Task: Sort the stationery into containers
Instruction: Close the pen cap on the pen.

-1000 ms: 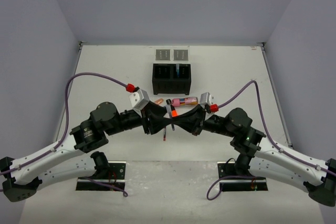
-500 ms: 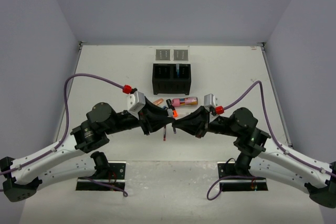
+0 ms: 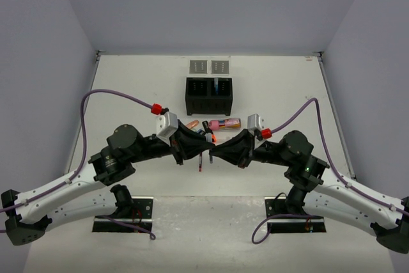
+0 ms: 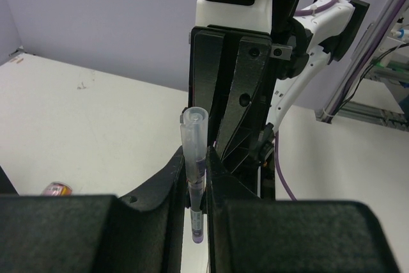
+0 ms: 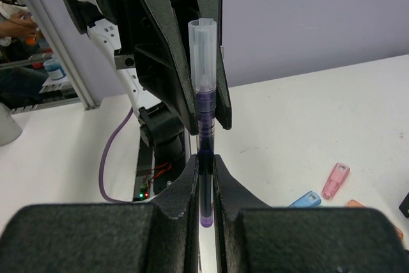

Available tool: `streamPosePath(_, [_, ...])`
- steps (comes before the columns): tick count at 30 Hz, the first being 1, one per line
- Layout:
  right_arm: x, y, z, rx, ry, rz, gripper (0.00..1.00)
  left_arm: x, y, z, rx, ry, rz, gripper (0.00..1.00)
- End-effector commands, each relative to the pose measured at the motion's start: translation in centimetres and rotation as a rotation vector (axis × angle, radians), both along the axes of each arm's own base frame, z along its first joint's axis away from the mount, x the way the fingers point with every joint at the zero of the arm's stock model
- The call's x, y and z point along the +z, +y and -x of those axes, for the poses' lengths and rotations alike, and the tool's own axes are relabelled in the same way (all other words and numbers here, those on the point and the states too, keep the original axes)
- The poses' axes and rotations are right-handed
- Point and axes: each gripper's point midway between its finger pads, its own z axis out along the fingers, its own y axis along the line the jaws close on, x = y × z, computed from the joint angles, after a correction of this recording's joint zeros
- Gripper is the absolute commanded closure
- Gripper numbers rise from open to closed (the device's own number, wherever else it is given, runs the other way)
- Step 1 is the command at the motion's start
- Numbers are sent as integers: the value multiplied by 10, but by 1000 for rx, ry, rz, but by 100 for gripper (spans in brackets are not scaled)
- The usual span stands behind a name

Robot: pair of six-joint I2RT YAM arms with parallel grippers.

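Observation:
A purple pen [image 4: 193,133] with a clear cap stands upright between both grippers at the table's middle. My left gripper [image 4: 196,158] is shut on it just below the cap. My right gripper [image 5: 204,161] is shut on the pen's dark lower barrel [image 5: 204,139]. In the top view the grippers meet nose to nose, left [image 3: 202,146] and right [image 3: 218,149], with the pen's lower end [image 3: 201,161] showing below them. The black two-compartment box [image 3: 209,101] stands behind, with two small grey trays [image 3: 199,66] [image 3: 220,66] behind it.
A pink-gold tube [image 3: 225,123], a salmon highlighter [image 3: 192,123] and an orange one [image 3: 211,137] lie between the box and the grippers. Something blue [image 3: 217,84] sits in the box's right compartment. The right wrist view shows a pink highlighter [image 5: 335,180] and a blue one [image 5: 305,200] on the table.

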Motion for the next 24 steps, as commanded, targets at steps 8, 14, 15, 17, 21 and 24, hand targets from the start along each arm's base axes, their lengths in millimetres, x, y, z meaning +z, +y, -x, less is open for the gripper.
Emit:
streamPosePath(8, [47,-8,2,-18,-38,-116,100,-10,-4,-2,-3,-13,-15,100])
streamPosePath(14, [46,-8,1,-21,-34,-122,100,-7,0,-8,44,-5,16,100])
streamPosePath(15, [44,-7,0,-24,-35,-119,100,-5,1,-9,53,-3,26,100])
streamPosePath(17, [41,-5,-1,-26,-32,-112,100,-3,2,-11,65,-2,35,100])
streamPosePath(21, [36,-2,-2,-22,-28,-98,99,-1,1,-9,55,-12,31,100])
streamPosePath(24, [35,-2,-2,-20,-31,-97,100,-7,-4,-8,31,-12,-7,100])
